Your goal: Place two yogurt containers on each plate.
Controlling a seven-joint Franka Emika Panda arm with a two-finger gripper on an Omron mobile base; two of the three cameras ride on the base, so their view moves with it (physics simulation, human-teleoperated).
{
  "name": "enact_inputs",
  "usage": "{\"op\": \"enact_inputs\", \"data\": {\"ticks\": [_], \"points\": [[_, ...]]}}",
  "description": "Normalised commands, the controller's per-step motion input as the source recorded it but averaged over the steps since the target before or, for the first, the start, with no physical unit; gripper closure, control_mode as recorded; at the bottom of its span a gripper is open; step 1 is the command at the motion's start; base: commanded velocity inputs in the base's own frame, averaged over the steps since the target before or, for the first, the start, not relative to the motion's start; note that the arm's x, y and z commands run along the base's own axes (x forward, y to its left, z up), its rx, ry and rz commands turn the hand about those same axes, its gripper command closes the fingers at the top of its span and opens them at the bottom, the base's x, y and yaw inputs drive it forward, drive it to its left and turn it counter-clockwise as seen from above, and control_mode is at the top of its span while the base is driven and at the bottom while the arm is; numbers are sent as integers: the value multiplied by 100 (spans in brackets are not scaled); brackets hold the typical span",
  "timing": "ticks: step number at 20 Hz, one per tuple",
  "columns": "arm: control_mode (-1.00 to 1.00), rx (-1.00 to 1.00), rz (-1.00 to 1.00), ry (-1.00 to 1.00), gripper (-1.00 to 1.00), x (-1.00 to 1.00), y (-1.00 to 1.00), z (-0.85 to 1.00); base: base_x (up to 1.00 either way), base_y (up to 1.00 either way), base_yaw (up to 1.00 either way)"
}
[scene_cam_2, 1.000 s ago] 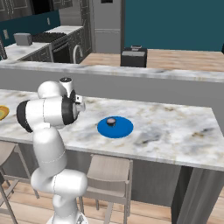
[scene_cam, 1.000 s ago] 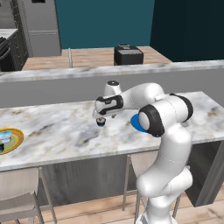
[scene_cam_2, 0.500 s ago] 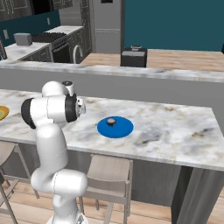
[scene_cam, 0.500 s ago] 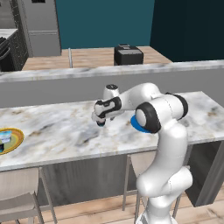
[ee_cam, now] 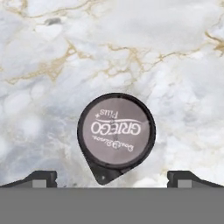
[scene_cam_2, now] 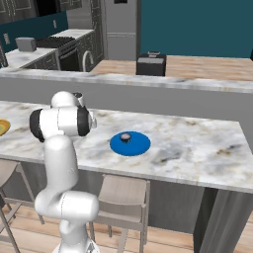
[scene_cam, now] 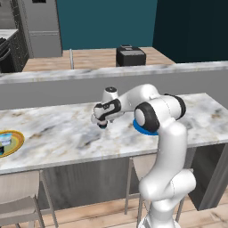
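A dark yogurt container (ee_cam: 116,135) with a grey printed lid stands on the marble counter, straight below my gripper (ee_cam: 113,177). The gripper is open, with one fingertip on each side of the cup and both well apart from it. From the left base, the gripper (scene_cam: 100,121) hangs low over the counter, left of the blue plate (scene_cam: 141,129), which the arm mostly hides. The blue plate (scene_cam_2: 130,144) carries one dark yogurt container (scene_cam_2: 125,137). The orange-rimmed plate (scene_cam: 10,142) lies at the counter's far left with a pale yogurt container (scene_cam: 3,139) on it.
A raised grey ledge (scene_cam: 67,75) runs behind the marble counter (scene_cam: 58,133). A black appliance (scene_cam: 130,55) sits behind the ledge. Stools (scene_cam_2: 123,195) stand under the counter's front edge.
The hand has sunk towards the counter and drifted slightly left. The jaws stay open. The plates and their cups have not moved.
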Motion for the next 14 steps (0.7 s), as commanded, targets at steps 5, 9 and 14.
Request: {"op": "enact_inputs", "data": {"ticks": [5,9,14], "points": [[-100,0,0,0,-100,22,0,0,0,0,0],[-100,0,0,0,-100,16,0,-4,0,0,0],[-100,0,0,0,-100,2,0,-17,0,0,0]]}}
